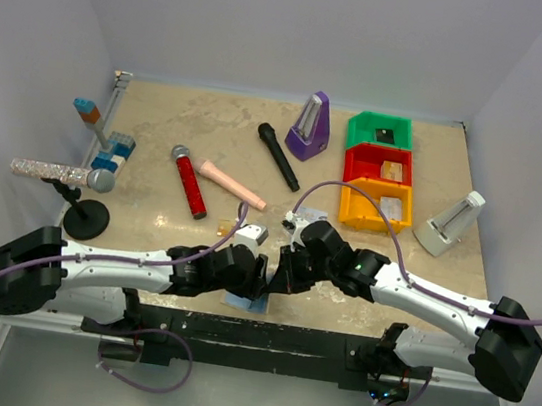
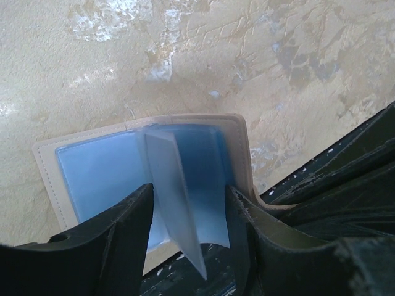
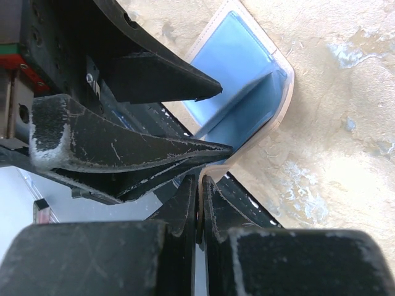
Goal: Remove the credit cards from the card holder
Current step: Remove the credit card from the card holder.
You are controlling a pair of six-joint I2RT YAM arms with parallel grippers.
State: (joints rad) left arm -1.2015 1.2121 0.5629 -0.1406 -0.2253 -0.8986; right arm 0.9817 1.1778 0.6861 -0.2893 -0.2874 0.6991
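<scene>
Two robot arms met at the 6 o'clock edge of a mottled beige surface (image 1: 161, 122), where the card holder (image 2: 92, 176) lay open, its light-blue inside facing up within tan edging. The left arm (image 1: 130, 269) reached in from 8 o'clock and the right arm (image 1: 420, 295) from 4 o'clock. The left jaws stood open, one on each side of a translucent blue inner leaf (image 2: 176, 203) that rose from the holder's fold; whether they touched it could not be told. The right jaws were pressed shut on the holder's tan rim, just beside the left jaws. Whether the credit cards sat in the blue pockets could not be made out. Farther back, a green bin (image 1: 380, 133), a red bin (image 1: 377, 164) and an orange bin (image 1: 377, 206) sat in a row at 2 o'clock. A purple metronome (image 1: 309, 126) stood at 12 o'clock, with a black microphone (image 1: 278, 156) just to its 8 o'clock. A red microphone (image 1: 189, 181) lay near centre at 10 o'clock. A glittery silver microphone (image 1: 58, 173) rested on a black stand (image 1: 87, 220) at 9 o'clock.
</scene>
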